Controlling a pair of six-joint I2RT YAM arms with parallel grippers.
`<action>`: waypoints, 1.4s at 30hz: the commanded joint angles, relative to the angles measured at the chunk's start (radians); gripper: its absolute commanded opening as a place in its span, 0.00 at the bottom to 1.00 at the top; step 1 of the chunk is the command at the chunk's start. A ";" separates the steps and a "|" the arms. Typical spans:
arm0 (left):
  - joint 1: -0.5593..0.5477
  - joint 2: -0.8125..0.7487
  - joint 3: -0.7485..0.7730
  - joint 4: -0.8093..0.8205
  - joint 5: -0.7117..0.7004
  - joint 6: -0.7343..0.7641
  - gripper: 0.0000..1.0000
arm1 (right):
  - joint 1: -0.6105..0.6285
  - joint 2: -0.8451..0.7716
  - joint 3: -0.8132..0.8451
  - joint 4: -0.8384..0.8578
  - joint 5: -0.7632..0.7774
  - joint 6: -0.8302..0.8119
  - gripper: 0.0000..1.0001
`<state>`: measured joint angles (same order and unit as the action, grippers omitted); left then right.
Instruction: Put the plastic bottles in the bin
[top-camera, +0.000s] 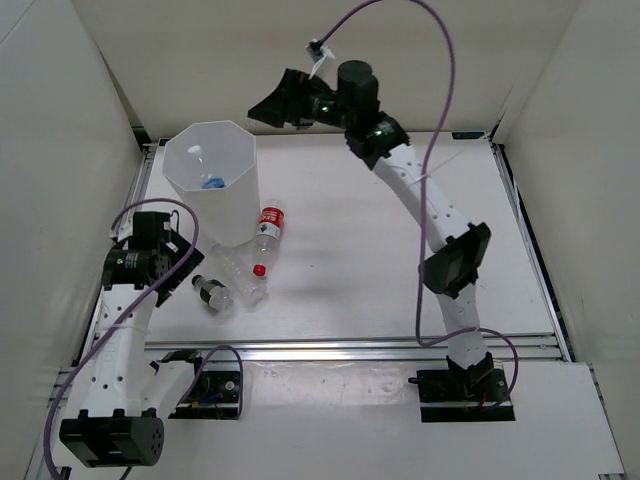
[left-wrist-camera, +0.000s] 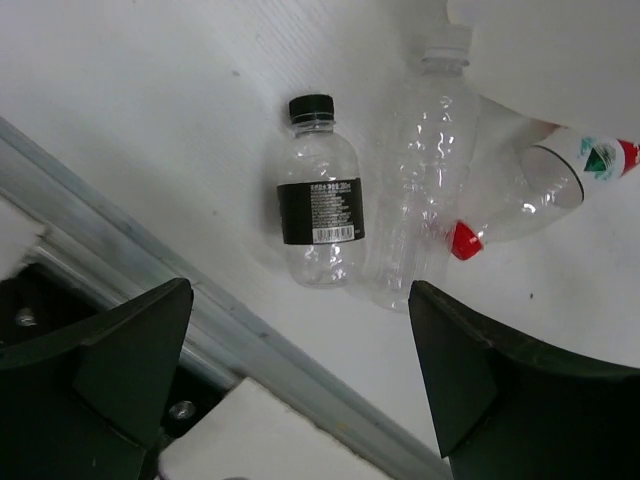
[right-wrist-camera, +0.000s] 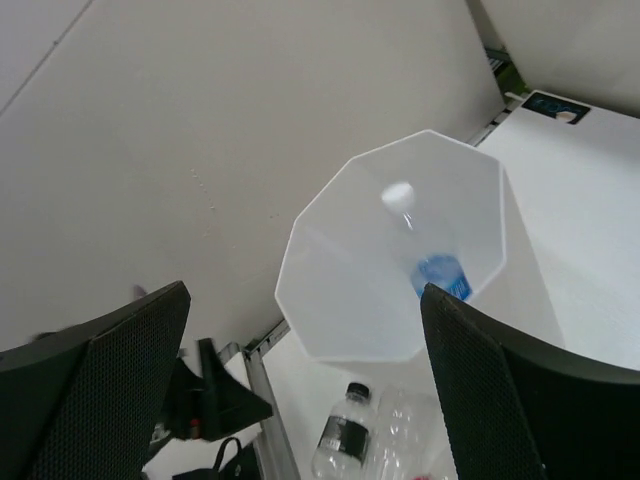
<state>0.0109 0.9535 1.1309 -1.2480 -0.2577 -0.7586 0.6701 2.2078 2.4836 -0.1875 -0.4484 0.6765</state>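
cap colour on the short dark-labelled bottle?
Black cap on the short bottle; clearest in the left wrist view.

No wording can be made out. The short bottle (left-wrist-camera: 322, 262) wears a dark label (left-wrist-camera: 316, 205) with rows of white print and a barcode (left-wrist-camera: 335, 234) — all too small to read. The red-labelled bottle (left-wrist-camera: 540, 190) shows a green mark (left-wrist-camera: 600, 158) on white, no legible letters. The blue-labelled bottle (right-wrist-camera: 440, 272) lies in the bin (right-wrist-camera: 330, 300) — its label is blurred.
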 joint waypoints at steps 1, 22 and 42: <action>-0.003 -0.085 -0.173 0.089 0.056 -0.189 1.00 | -0.082 -0.195 -0.047 -0.088 -0.039 -0.040 1.00; -0.028 0.053 -0.482 0.461 0.034 -0.389 1.00 | -0.168 -0.461 -0.276 -0.358 -0.286 -0.098 1.00; -0.037 0.035 -0.383 0.316 0.028 -0.442 0.68 | -0.233 -0.500 -0.319 -0.398 -0.286 -0.089 1.00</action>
<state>-0.0219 1.0454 0.5941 -0.8249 -0.1543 -1.1717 0.4408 1.7344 2.1632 -0.5907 -0.7116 0.5926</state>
